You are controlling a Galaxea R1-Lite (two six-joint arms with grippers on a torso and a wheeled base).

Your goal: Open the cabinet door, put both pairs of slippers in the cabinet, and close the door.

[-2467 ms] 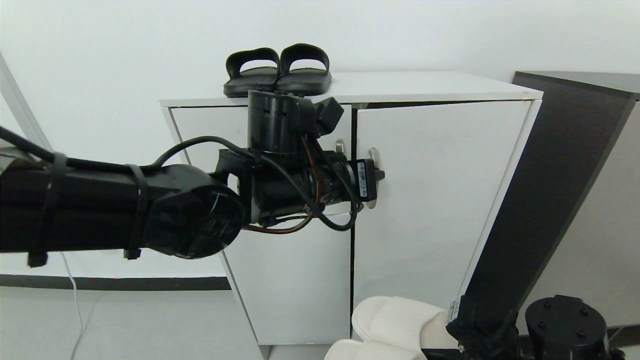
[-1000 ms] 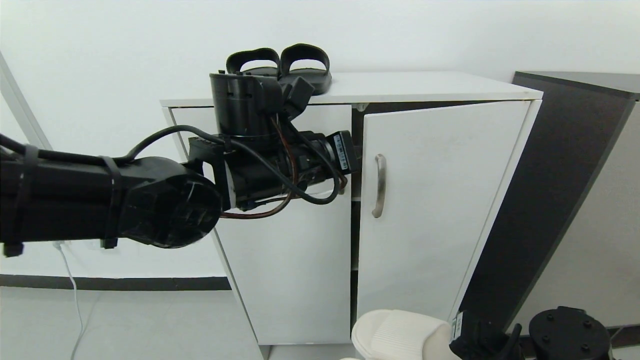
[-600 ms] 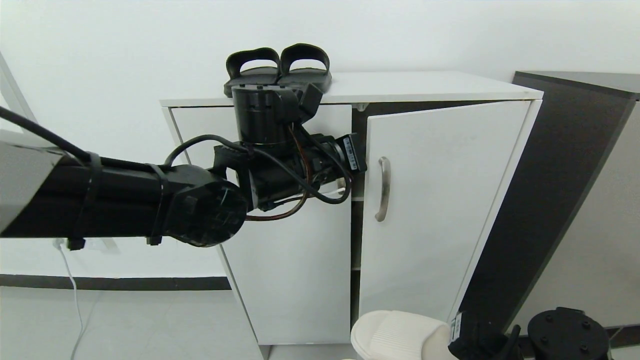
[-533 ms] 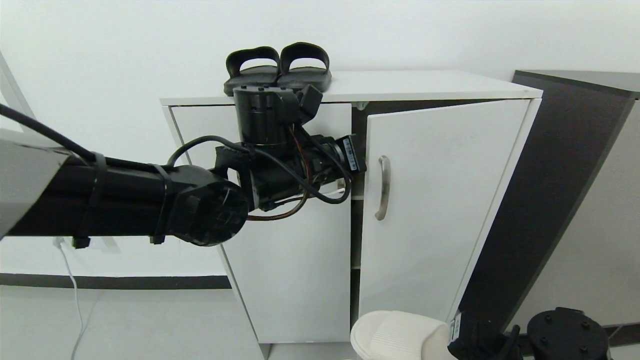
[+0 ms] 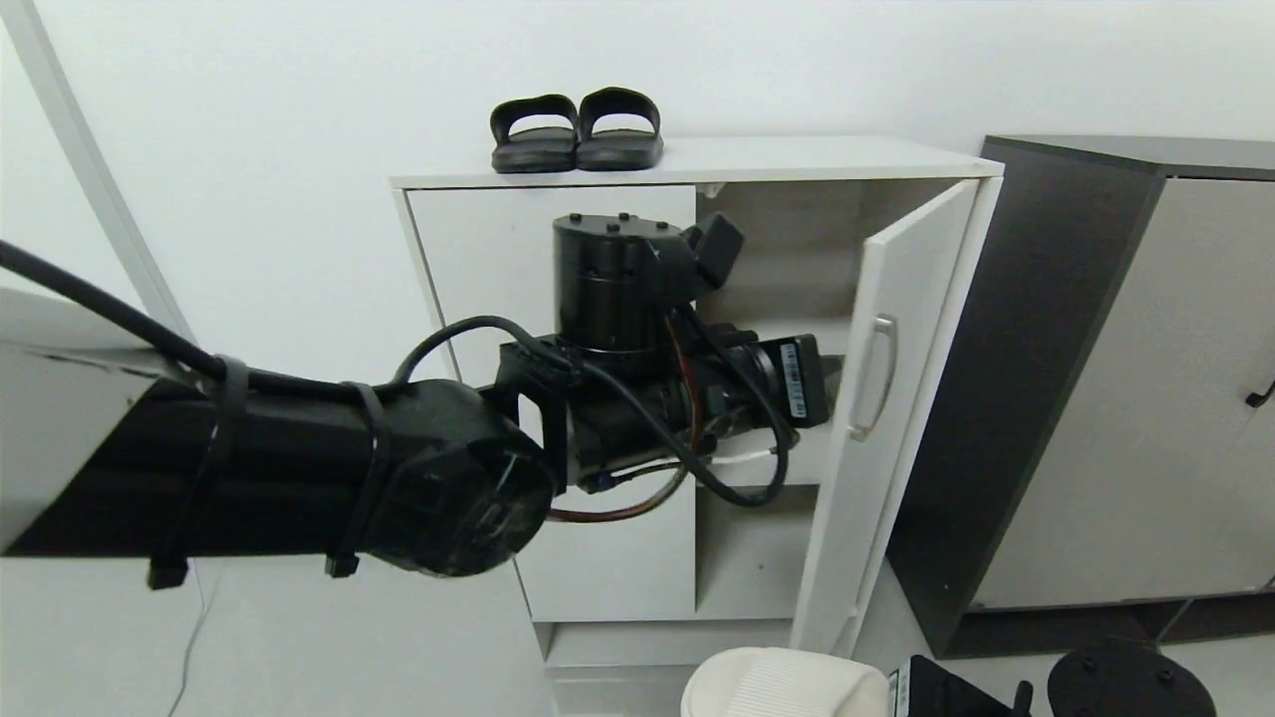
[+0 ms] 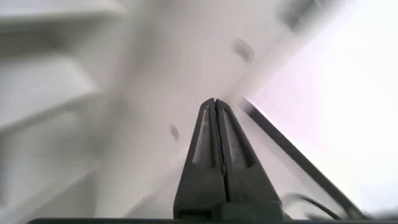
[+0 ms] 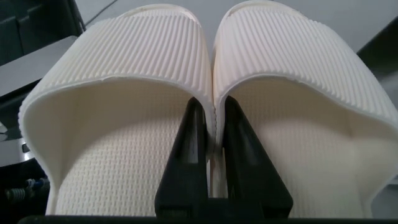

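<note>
A white cabinet [image 5: 797, 157] stands against the wall with a pair of black slippers [image 5: 576, 134] on its top. Its right door [image 5: 896, 418] is swung wide open, showing shelves [image 5: 777, 299] inside; the left door [image 5: 478, 259] is closed. My left arm [image 5: 637, 378] reaches across the opening, close to the door's metal handle [image 5: 877, 378]. The left gripper [image 6: 215, 107] is shut with nothing between its fingers. Low at the front, my right gripper [image 7: 213, 106] is shut on the touching inner walls of a pair of white ribbed slippers [image 7: 143, 56], one of which shows in the head view [image 5: 787, 682].
A dark grey cabinet [image 5: 1096, 378] stands right of the white one, close behind the open door. A white wall is behind, a dark baseboard strip and pale floor [image 5: 299, 647] at the left.
The right door has swung from barely ajar to wide open. My left arm moved right, into the opening. The head view has shifted, with the cabinet now farther off.
</note>
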